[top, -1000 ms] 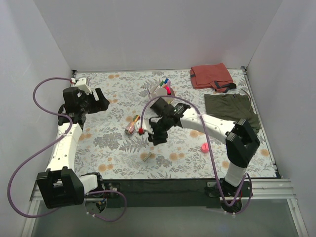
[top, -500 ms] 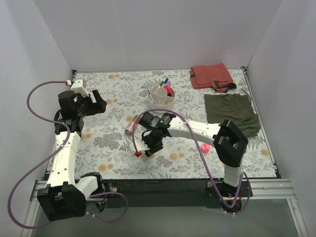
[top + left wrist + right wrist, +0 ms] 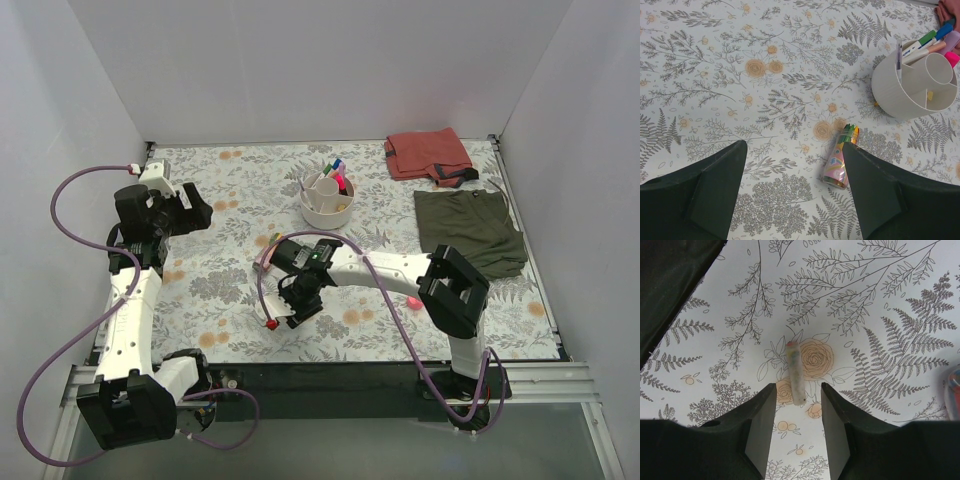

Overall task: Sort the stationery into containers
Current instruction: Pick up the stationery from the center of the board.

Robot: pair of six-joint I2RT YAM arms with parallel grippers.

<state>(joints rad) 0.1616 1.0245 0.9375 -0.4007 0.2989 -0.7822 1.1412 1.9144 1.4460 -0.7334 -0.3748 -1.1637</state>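
Fern-printed tablecloth (image 3: pixel 880 300) bears a small pale speckled stick (image 3: pixel 795 371), lying flat between the right gripper (image 3: pixel 798 390) and its parted, untouching jaws. Likely light and stiff; pinch its middle. Left gripper (image 3: pixel 794 147) gapes empty.

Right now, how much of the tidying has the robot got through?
Done: several pens already stand in the white bowl. In hand: the right claw straddles a small pale stick lying on the table, jaws open, not gripping yet. Left: that stick, the patterned tube and the pink ball. The left claw hangs open, empty.
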